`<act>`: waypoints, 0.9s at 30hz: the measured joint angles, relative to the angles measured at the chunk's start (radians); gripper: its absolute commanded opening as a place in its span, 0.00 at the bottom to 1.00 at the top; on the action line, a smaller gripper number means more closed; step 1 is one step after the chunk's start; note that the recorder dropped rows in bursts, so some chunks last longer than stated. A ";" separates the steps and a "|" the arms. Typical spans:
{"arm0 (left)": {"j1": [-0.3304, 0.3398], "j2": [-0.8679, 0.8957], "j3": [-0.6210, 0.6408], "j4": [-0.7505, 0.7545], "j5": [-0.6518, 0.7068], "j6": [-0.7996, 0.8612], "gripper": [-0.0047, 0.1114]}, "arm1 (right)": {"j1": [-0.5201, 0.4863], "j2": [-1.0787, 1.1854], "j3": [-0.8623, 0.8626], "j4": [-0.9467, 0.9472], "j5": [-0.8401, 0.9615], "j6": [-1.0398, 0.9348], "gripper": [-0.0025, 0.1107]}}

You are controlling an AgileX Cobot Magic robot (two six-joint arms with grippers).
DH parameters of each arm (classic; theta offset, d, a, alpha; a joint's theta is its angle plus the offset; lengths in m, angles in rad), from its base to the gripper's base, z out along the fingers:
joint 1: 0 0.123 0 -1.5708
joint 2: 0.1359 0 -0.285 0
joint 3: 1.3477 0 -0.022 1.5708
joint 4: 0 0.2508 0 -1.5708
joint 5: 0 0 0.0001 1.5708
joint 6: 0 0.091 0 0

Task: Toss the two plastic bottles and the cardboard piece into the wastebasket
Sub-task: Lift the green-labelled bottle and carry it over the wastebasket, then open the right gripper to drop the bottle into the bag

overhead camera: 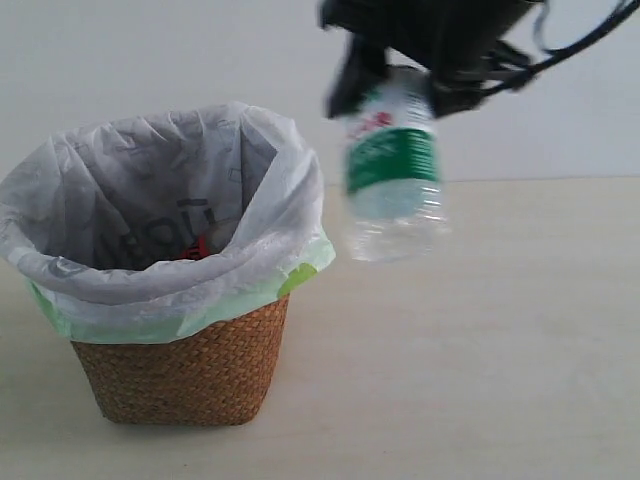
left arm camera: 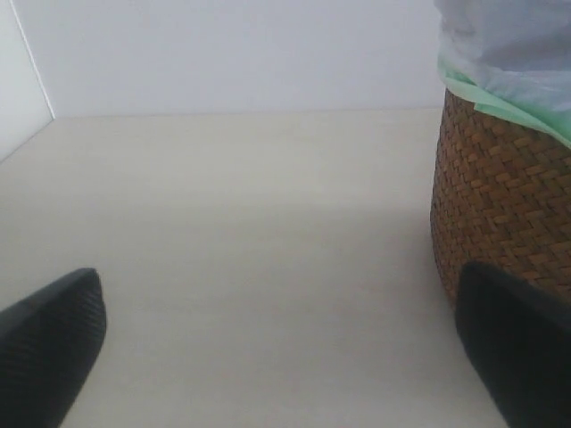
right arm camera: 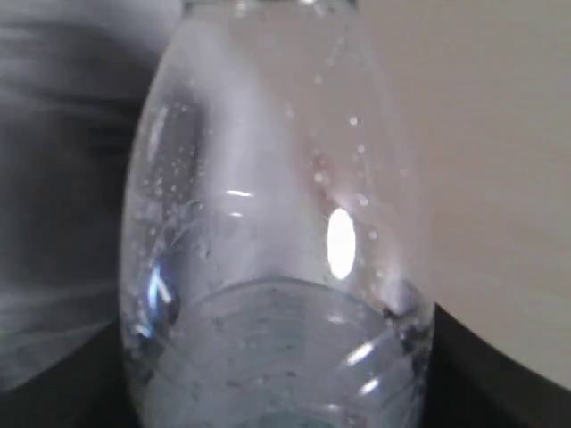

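Note:
The longer clear bottle (overhead camera: 393,170) with the white-green label hangs upright in the air, just right of the wastebasket's rim. My right gripper (overhead camera: 400,80) is shut on its upper part. In the right wrist view the bottle (right arm camera: 268,223) fills the frame between my gripper's (right arm camera: 277,392) dark fingers. The wicker wastebasket (overhead camera: 190,370) with its white and pale green bag stands at the left. A bit of red (overhead camera: 195,248) shows low inside the bag. The cardboard piece is out of view. My left gripper (left arm camera: 285,357) is open over bare table, beside the wastebasket (left arm camera: 500,205).
The pale wooden table (overhead camera: 480,350) stretches right of and in front of the basket. A plain white wall (overhead camera: 150,60) stands behind it. The bag's rim (overhead camera: 270,160) flares out past the wicker.

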 measured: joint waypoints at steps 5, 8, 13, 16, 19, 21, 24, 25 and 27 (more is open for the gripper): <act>0.000 0.000 0.000 0.000 0.000 0.000 0.97 | 0.093 0.011 -0.019 0.714 -0.209 -0.411 0.79; 0.000 0.000 0.000 0.000 0.000 0.000 0.97 | 0.115 0.013 -0.043 0.802 -0.300 -0.475 0.90; 0.000 0.000 0.000 0.000 0.000 0.000 0.97 | 0.113 0.020 -0.045 0.732 -0.338 -0.439 0.87; 0.000 0.000 0.000 0.000 0.000 0.000 0.97 | 0.113 0.021 -0.045 0.708 -0.345 -0.426 0.87; 0.000 0.000 0.000 0.000 0.000 0.000 0.97 | 0.113 0.021 -0.045 0.701 -0.346 -0.423 0.87; 0.000 0.000 0.000 0.000 0.000 0.000 0.97 | 0.113 0.021 -0.045 0.687 -0.344 -0.428 0.87; 0.000 0.000 0.000 0.000 0.000 0.000 0.97 | 0.113 0.021 -0.045 0.663 -0.333 -0.428 0.87; 0.000 0.000 0.000 0.000 0.000 0.000 0.97 | 0.113 0.021 -0.045 0.650 -0.329 -0.428 0.87; 0.000 0.000 0.000 0.000 0.000 0.000 0.97 | 0.113 0.011 -0.045 0.595 -0.318 -0.428 0.85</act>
